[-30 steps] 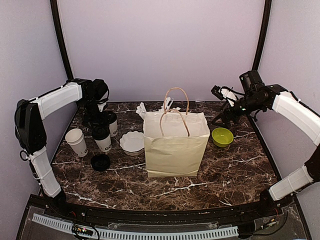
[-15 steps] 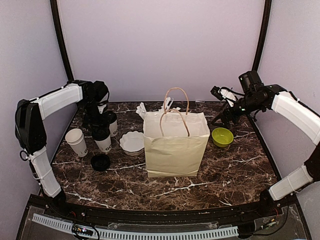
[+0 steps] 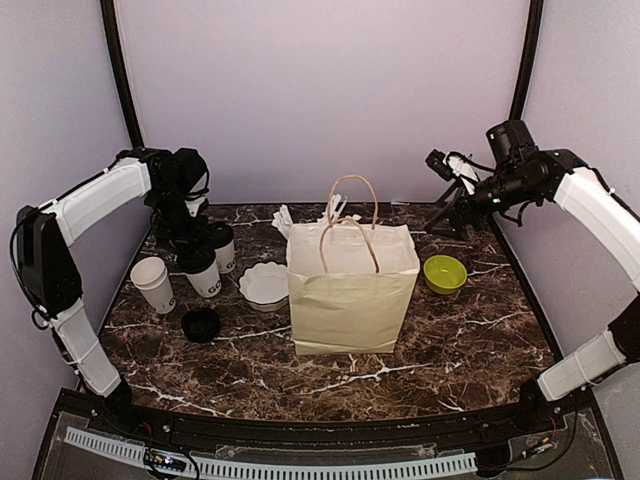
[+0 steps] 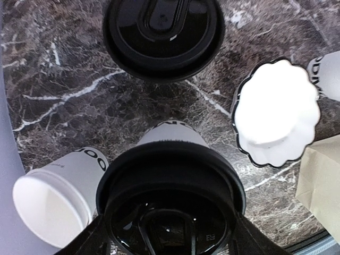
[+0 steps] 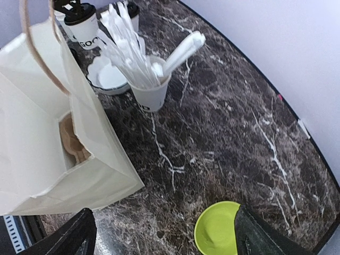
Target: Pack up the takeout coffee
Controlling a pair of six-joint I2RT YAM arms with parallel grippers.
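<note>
top view: front coffee cup (image 3: 205, 276) and rear coffee cup (image 3: 224, 250) seen at left side of counter (image 3: 450, 350), left of paper bag (image 3: 352, 290); left pincer (image 3: 192, 232) hung just over them. right pincer (image 3: 447, 212) raised at far right.
left wrist: front coffee cup (image 4: 170, 141) flanked at lid by fingers (image 4: 95, 236), spread wide; contact cannot be told.
right wrist: right pincer (image 5: 167, 236) spread wide, nothing held, above green bowl (image 5: 218, 234).

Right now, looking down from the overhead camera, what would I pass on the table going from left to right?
Lidless white cup → two lidded coffee cups → scalloped white bowl → paper bag → green bowl.
</note>
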